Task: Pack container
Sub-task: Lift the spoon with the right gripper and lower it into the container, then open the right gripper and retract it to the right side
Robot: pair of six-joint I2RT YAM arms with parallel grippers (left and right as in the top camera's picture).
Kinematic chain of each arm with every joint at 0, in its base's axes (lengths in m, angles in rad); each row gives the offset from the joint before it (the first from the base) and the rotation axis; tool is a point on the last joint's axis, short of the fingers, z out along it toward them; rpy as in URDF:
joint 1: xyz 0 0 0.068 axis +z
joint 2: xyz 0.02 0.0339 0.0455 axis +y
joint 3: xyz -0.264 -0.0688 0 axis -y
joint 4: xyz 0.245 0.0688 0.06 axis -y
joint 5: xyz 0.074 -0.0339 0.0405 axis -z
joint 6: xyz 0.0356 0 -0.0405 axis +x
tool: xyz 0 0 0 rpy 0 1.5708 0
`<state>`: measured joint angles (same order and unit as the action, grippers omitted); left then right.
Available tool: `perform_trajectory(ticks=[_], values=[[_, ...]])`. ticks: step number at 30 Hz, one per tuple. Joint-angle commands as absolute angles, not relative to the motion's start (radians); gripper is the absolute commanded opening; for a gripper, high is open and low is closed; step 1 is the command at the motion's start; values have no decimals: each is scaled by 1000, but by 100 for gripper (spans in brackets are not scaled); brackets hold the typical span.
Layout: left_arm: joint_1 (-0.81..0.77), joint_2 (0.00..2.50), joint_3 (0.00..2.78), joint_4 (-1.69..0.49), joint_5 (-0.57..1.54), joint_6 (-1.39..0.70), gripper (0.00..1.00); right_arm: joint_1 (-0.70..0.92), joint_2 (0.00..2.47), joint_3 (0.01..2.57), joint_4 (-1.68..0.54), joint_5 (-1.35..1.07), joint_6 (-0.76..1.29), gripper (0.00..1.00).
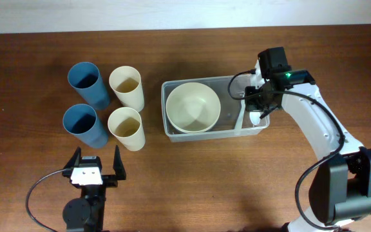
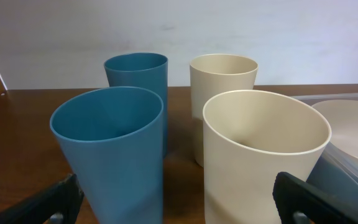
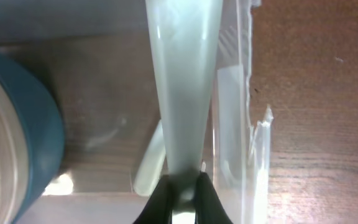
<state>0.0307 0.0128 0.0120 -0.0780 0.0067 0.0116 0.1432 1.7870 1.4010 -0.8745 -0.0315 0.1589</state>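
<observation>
From overhead, the clear plastic container sits mid-counter, rectangular with rounded corners, a round cream bowl filling its left part. Well to its left stand two blue cups and two cream cups in a square, all smooth and tapered. The right gripper hangs over the container's right end, above a small white shape inside. The left gripper is near the counter's front edge just short of the cups, its jaws apart. In the left wrist view the four cups crowd close ahead, the near blue and cream ones blocking most of the far pair; black fingers show spread at the bottom corners, and the container's rim shows at the right. In the right wrist view the jaws are pinched on the narrow end of a pale piece, smooth and widening away from them; what it is I cannot tell. A blue bowl curves in at left, and the clear wall runs along the right.
</observation>
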Motion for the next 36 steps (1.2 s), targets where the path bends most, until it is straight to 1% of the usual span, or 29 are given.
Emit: perform_trajectory(ticks=[1,5,6,10,17,21,24,28,30,34,36], values=[[36,7,9,-83,3,30,100,150,1793,1405,-884,-7,157,11],[36,7,9,-83,3,30,100,150,1793,1406,-885,-7,157,26],[36,7,9,-83,4,30,100,150,1792,1406,-883,-7,157,28],[36,7,9,-83,4,30,100,150,1790,1415,-880,-11,157,29],[36,7,9,-83,3,30,100,150,1747,1476,-918,-15,157,29],[36,7,9,-83,4,30,100,150,1703,1551,-981,-15,157,30],[36,7,9,-83,3,30,100,150,1668,1624,-1040,-14,158,33],[36,7,9,-83,3,30,100,149,1605,1743,-1130,-14,166,35],[36,7,9,-83,4,30,100,144,1570,1775,-1146,-14,183,37],[36,7,9,-68,9,30,100,99,1478,1788,-1154,-14,271,50],[36,7,9,-65,66,30,100,49,1435,1788,-1177,-11,300,54]])
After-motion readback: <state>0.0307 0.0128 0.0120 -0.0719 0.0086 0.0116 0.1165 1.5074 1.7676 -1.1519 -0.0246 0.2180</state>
